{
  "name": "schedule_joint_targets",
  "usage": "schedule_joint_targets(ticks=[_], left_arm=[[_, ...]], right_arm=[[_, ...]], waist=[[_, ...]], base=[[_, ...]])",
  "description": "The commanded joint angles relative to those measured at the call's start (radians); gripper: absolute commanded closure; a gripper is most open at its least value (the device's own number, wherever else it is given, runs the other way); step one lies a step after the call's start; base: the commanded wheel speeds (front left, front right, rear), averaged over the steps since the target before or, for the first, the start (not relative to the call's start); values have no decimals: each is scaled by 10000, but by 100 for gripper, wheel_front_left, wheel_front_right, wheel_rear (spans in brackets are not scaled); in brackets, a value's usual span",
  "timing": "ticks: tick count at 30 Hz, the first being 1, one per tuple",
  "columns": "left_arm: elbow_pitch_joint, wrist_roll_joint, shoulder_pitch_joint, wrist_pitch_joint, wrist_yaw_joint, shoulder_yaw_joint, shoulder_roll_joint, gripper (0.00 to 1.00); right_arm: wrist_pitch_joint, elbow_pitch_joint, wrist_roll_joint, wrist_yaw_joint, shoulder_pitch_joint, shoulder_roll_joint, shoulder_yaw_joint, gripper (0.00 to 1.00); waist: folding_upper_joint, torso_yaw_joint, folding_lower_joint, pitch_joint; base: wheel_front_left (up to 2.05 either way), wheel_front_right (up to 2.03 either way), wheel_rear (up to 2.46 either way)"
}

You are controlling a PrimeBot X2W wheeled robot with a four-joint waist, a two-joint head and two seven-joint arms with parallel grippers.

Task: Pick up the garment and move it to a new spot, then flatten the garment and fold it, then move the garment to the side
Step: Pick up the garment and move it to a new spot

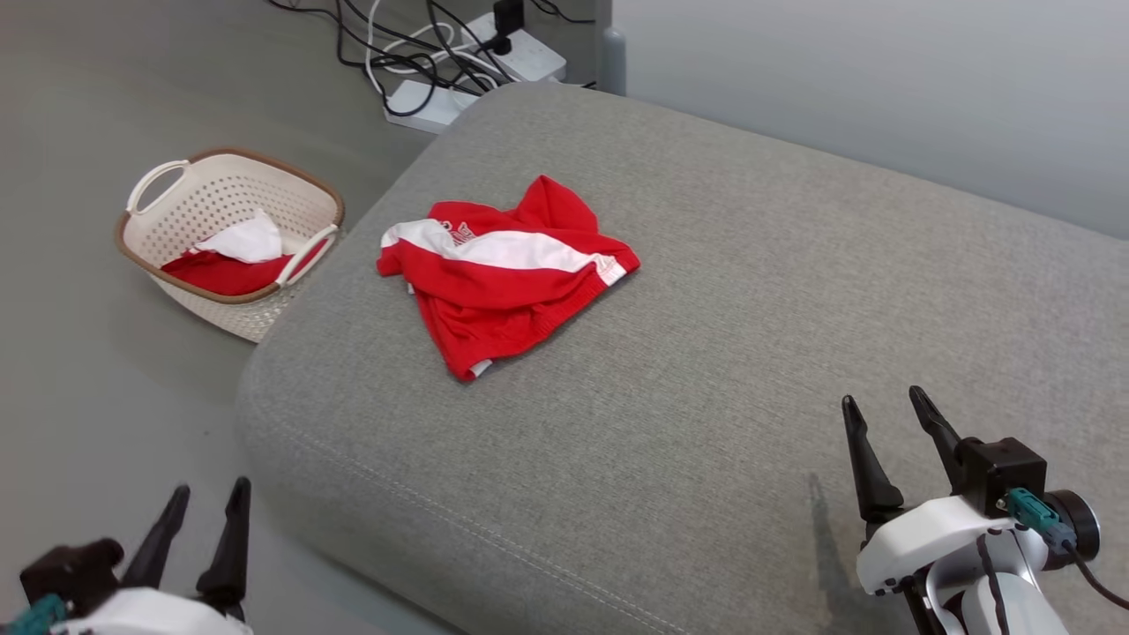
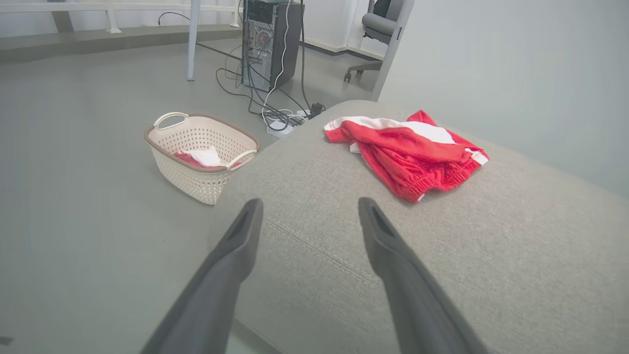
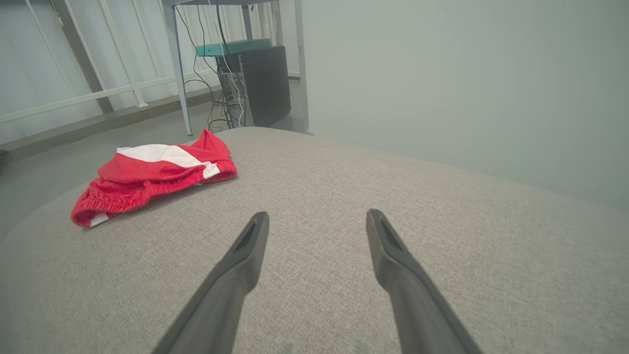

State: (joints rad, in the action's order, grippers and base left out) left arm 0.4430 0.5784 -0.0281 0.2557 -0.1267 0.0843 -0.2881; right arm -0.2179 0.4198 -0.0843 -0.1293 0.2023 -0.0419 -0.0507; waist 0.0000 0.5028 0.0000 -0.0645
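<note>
The red-and-white garment point(image 1: 507, 273) is lying crumpled on the grey cushion point(image 1: 750, 335), toward its far left corner. The left hand point(image 1: 213, 485) and right hand point(image 1: 883, 397) are hovering well apart from it, fingers spread, gripping nothing. The basket point(image 1: 220, 313) on the floor is holding what looks like more cloth.

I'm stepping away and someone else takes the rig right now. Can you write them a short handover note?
Left hand: open, empty, at the near left edge of the cushion.
Right hand: open, empty, above the cushion's near right.
Garment: crumpled on the cushion toward its far left, touched by neither hand.
Basket: on the floor left of the cushion, holding other cloth.
Done: nothing that shows. Left: pick up, move, flatten, fold, set aside.
</note>
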Motion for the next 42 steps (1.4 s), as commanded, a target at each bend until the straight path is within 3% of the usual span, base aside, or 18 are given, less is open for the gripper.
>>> schedule_joint_targets(ticks=[1, 11, 12, 17, 22, 27, 34, 42], left_arm=[[-225, 365, -954, 61, -40, -73, -674, 0], [373, 3244, -4015, 61, -40, 2867, -3112, 0], [373, 3244, -4015, 61, -40, 2867, -3112, 0], [680, 4929, -5211, 61, -40, 4279, -4209, 0], [655, 5949, -5890, 61, -40, 5253, -5095, 0], [517, 6441, -6091, 61, -40, 5672, -5533, 0], [334, 6662, -5761, 61, -40, 5822, -5636, 0], [2173, 5489, -5573, 61, -40, 4928, -5758, 0]], right_arm=[[-164, -180, 67, -14, 396, -83, -267, 0], [152, -1035, 517, -14, 547, -83, -529, 0], [152, -1035, 517, -14, 547, -83, -529, 0], [428, -1985, 843, -14, 542, -83, -791, 0], [719, -3240, 1150, -14, 387, -83, -1016, 0], [933, -4381, 1304, -14, -8, -83, -1098, 0], [1071, -5543, 1378, -14, -911, -83, -916, 0], [900, -6318, 1324, -14, -1608, -83, -906, 0]], waist=[[0, -255, 0, -173], [0, -1392, 0, -1330], [0, -1392, 0, -1330], [0, -2129, 0, -2056], [0, -2957, 0, -2657], [0, -3769, 0, -2980], [0, -4642, 0, -3305], [0, -5427, 0, -3759]], base=[[0, 0, 0], [0, 0, 0], [0, 0, 0], [0, 0, 0], [0, 0, 0], [0, 0, 0], [0, 0, 0], [0, 0, 0]])
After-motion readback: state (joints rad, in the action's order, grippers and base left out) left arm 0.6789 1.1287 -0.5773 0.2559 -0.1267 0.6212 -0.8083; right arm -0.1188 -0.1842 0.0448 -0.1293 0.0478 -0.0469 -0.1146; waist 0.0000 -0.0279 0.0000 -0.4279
